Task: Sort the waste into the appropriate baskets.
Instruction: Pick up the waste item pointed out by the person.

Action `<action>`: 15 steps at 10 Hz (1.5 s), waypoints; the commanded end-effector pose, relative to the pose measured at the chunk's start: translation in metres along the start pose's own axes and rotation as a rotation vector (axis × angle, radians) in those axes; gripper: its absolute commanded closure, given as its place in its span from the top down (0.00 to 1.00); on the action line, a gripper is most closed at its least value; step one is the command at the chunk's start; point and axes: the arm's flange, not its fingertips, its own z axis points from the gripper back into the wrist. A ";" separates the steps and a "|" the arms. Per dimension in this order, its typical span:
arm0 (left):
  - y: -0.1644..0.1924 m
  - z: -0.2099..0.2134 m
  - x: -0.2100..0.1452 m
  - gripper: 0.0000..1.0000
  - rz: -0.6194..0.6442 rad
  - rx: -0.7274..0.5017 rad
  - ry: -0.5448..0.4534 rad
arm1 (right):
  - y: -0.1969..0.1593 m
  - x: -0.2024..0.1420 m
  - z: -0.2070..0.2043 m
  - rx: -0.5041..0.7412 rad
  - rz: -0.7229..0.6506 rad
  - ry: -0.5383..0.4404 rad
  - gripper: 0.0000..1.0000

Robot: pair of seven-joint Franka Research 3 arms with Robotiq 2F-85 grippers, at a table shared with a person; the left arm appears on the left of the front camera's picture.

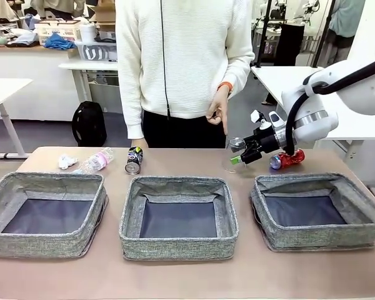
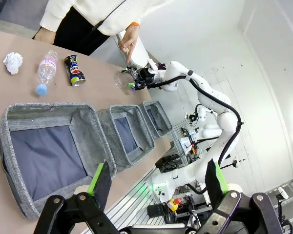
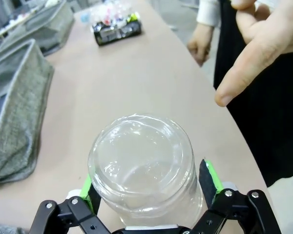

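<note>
A clear plastic bottle (image 3: 141, 161) lies on the table between my right gripper's (image 3: 150, 184) green pads (image 3: 211, 176), which press its sides. From the front, this bottle (image 1: 232, 157) sits behind the middle and right baskets, with the right gripper (image 1: 239, 154) on it. A red can (image 1: 287, 160) lies just right of it. Far left lie a white paper wad (image 1: 66, 162), a pink-labelled bottle (image 1: 95, 161) and a black can (image 1: 134, 160). Three grey baskets stand in a row: left (image 1: 50, 178), middle (image 1: 178, 182), right (image 1: 312, 181). My left gripper (image 2: 158, 183) hangs open off to the left beyond the left basket (image 2: 49, 108).
A person in a white sweater stands at the far side, one hand (image 1: 219, 111) pointing a finger down near the clear bottle; the same finger (image 3: 244, 68) hovers just left of the bottle. Bare table (image 1: 187, 275) runs in front of the baskets.
</note>
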 end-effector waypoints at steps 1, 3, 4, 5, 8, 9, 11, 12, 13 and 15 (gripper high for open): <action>-0.002 0.001 0.001 1.00 -0.023 -0.016 -0.010 | -0.006 -0.002 0.000 0.025 0.025 -0.067 0.76; -0.002 0.001 0.001 1.00 -0.023 -0.016 -0.010 | -0.006 -0.004 0.002 0.025 0.000 -0.084 0.17; -0.002 0.001 0.001 1.00 -0.023 -0.016 -0.010 | -0.006 -0.005 0.002 0.025 -0.006 -0.087 0.00; -0.002 0.001 0.001 1.00 -0.023 -0.016 -0.010 | -0.007 -0.006 0.002 0.027 -0.011 -0.090 0.00; -0.002 0.001 0.001 1.00 -0.023 -0.016 -0.010 | -0.006 -0.008 0.008 0.039 0.006 -0.061 0.07; -0.002 0.001 0.001 1.00 -0.023 -0.016 -0.010 | -0.007 -0.008 0.011 0.034 -0.001 -0.049 0.07; -0.002 0.001 0.001 1.00 -0.023 -0.016 -0.010 | -0.008 -0.010 0.011 0.074 -0.024 -0.034 0.07; -0.002 0.001 0.001 1.00 -0.023 -0.016 -0.010 | -0.006 -0.010 0.013 0.087 -0.021 -0.016 0.07; -0.002 0.001 0.001 1.00 -0.023 -0.016 -0.010 | 0.000 -0.005 0.021 0.092 -0.005 0.017 0.07; -0.002 0.001 0.001 1.00 -0.023 -0.016 -0.010 | 0.036 0.036 0.078 0.124 0.034 0.089 0.07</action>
